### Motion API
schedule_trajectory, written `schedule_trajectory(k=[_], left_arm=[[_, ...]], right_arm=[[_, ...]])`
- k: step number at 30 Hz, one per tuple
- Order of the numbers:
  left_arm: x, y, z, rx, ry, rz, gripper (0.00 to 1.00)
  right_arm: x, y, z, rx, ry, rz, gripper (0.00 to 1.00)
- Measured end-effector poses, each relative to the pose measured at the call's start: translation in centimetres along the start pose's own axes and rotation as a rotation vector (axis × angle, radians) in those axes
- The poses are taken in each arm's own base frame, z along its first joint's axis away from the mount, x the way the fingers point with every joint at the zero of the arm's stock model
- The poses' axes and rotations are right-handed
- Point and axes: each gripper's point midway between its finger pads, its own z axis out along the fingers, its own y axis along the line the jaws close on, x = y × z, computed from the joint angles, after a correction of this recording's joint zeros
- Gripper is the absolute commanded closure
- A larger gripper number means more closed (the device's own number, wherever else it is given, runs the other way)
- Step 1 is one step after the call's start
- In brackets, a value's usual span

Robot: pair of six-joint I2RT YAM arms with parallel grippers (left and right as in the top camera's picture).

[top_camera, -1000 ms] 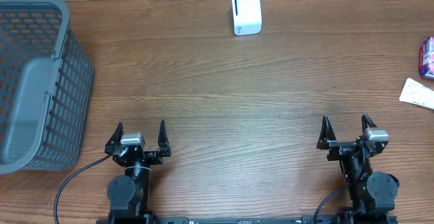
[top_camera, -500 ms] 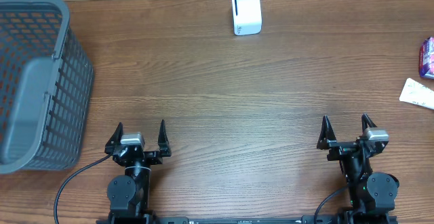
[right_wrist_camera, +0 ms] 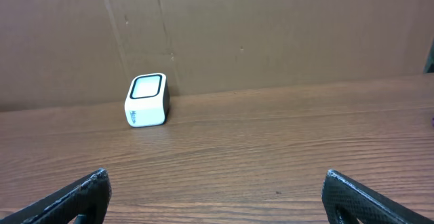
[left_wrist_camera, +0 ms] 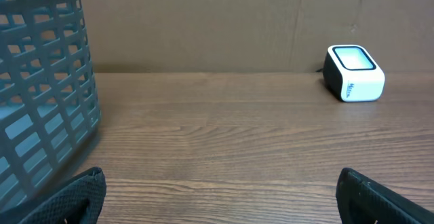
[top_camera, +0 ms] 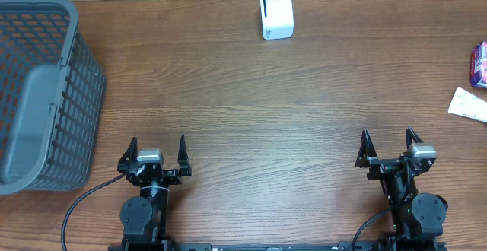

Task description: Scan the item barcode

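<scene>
A white barcode scanner point(top_camera: 276, 13) with a dark window stands at the far middle of the wooden table; it also shows as the scanner point(left_wrist_camera: 352, 73) in the left wrist view and the scanner point(right_wrist_camera: 146, 100) in the right wrist view. Two small items lie at the right edge: a pink-purple packet point(top_camera: 479, 65) and a white packet point(top_camera: 468, 104). No barcode shows on either. My left gripper point(top_camera: 158, 140) point(left_wrist_camera: 220, 178) rests open at the front left, holding nothing. My right gripper point(top_camera: 388, 134) point(right_wrist_camera: 217, 179) rests open at the front right, also holding nothing.
A large grey plastic basket point(top_camera: 38, 91) point(left_wrist_camera: 41, 95) fills the left side of the table. A brown cardboard wall point(right_wrist_camera: 271, 27) runs along the table's far edge behind the scanner.
</scene>
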Motion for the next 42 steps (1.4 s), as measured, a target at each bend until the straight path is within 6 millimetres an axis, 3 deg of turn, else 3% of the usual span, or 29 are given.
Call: schedule_trajectory(k=[42], left_arm=[[0.00, 0.35, 0.00, -0.014, 0.000, 0.011, 0.00]], right_arm=[[0.00, 0.00, 0.00, 0.000, 0.000, 0.000, 0.00]])
